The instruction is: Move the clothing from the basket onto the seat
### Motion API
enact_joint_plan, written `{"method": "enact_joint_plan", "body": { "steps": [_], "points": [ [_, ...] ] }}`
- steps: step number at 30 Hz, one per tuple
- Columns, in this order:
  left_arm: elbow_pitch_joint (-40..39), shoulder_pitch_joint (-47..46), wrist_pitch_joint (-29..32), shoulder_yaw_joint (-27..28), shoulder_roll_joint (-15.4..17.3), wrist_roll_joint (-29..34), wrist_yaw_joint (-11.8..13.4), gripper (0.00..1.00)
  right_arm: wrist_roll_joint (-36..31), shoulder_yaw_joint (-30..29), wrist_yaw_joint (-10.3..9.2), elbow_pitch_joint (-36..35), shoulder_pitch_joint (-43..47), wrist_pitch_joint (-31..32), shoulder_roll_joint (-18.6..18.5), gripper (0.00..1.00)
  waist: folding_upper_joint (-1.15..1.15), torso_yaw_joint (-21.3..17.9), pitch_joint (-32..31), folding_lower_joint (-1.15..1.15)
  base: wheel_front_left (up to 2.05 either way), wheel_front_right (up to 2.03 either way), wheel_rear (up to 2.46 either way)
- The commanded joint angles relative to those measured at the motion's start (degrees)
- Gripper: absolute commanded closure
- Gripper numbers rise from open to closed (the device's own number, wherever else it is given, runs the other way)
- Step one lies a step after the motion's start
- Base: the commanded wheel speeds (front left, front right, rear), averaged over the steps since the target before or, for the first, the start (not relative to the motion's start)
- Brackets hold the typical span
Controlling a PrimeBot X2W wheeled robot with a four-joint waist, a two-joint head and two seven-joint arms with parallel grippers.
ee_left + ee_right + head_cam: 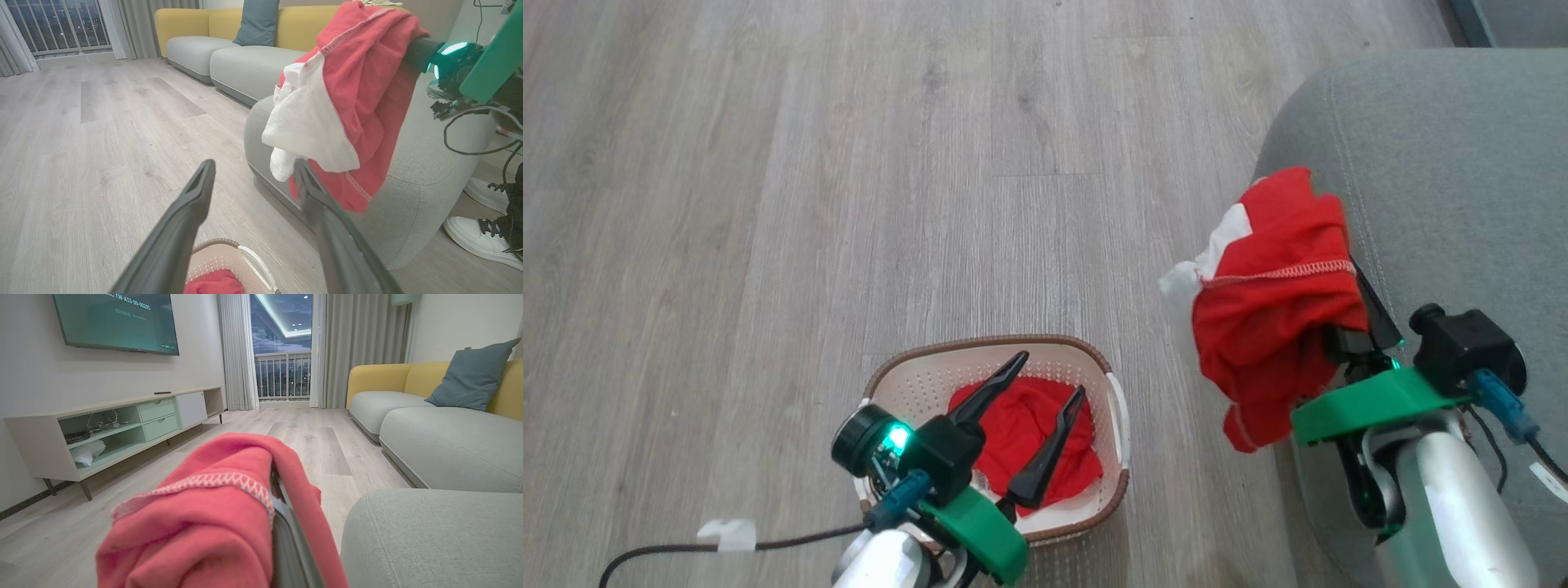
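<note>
We see the left gripper (1052,373) hanging over the basket (915,384) with its two dark fingers spread wide and nothing between them. Its tips are above the second red garment (1025,441), which lies crumpled in the basket's base. In the left wrist view the same fingers (192,212) splay apart over the basket's rim (216,243), with a patch of red below them. The basket stands on the pale wood floor (849,163), a little apart from the seat (1445,180). To our right, the right gripper (1372,309) is closed on the red-and-white garment (1274,310), which is bunched over its fingers and droops from them. A white panel faces the floor side and a white zigzag seam runs across the red. That garment hangs clear of the floor at the seat's rounded near corner, overlapping its edge in the head view. The cloth hides the fingertips, so we cannot tell whether it rests on the cushion or hangs just beside it. In the right wrist view one dark finger (288,539) shows under the red folds (212,522), with the grey-green cushion (429,539) just to the right. In the left wrist view a person's white shoes (478,241) stand on the floor beyond the seat.
</note>
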Motion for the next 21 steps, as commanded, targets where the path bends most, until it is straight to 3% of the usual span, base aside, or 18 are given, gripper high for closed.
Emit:
{"method": "enact_joint_plan", "body": {
  "steps": [1,11,21],
  "points": [
    [-2.05,-1.29,-0.28,1.94,0.16,0.1,-0.05,0.0,-0.41,0.75,-0.01,-2.37,-0.87,-0.38,0.71,1.0,0.0,-0.17,0.08,0.0,0.0,0.0,0.0],
    [-2.98,-0.96,-0.28,2.09,0.53,0.47,-0.05,0.0,-2.85,-3.6,-0.01,-4.49,-1.53,-0.38,0.71,1.0,0.0,-4.84,1.65,0.0,0.0,0.0,0.0],
    [-5.28,-2.49,-0.28,0.49,1.61,1.52,-0.05,0.0,-4.71,-10.66,-0.01,-8.37,-1.88,-0.38,0.71,1.0,0.0,-16.19,4.45,0.0,0.0,0.0,0.0]
  ]
}}
